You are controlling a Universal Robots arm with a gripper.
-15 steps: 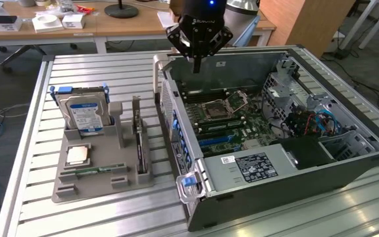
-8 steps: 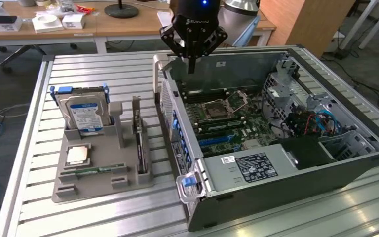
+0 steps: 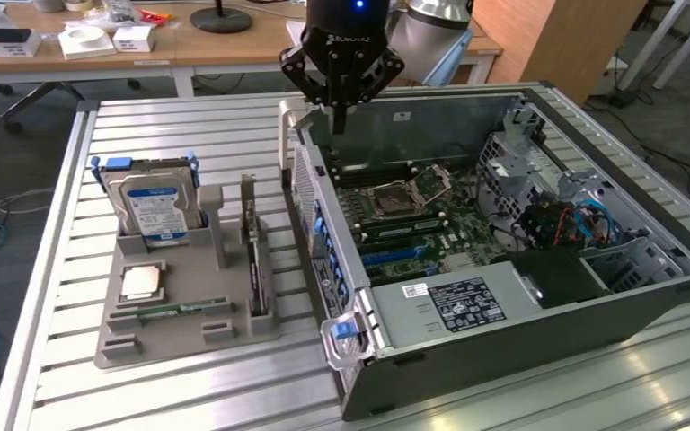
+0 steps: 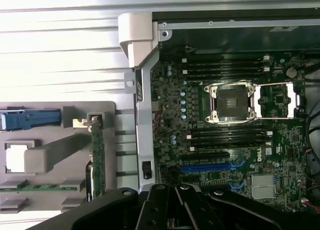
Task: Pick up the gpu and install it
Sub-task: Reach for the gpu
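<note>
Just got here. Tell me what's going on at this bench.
A robot arm is working over an open PC case. Its gripper, shut and empty, hangs above the case's edge nearest the gray holder, high above the motherboard. The gpu stands on edge in that holder, beside the hard drive, not yet picked up.
</note>
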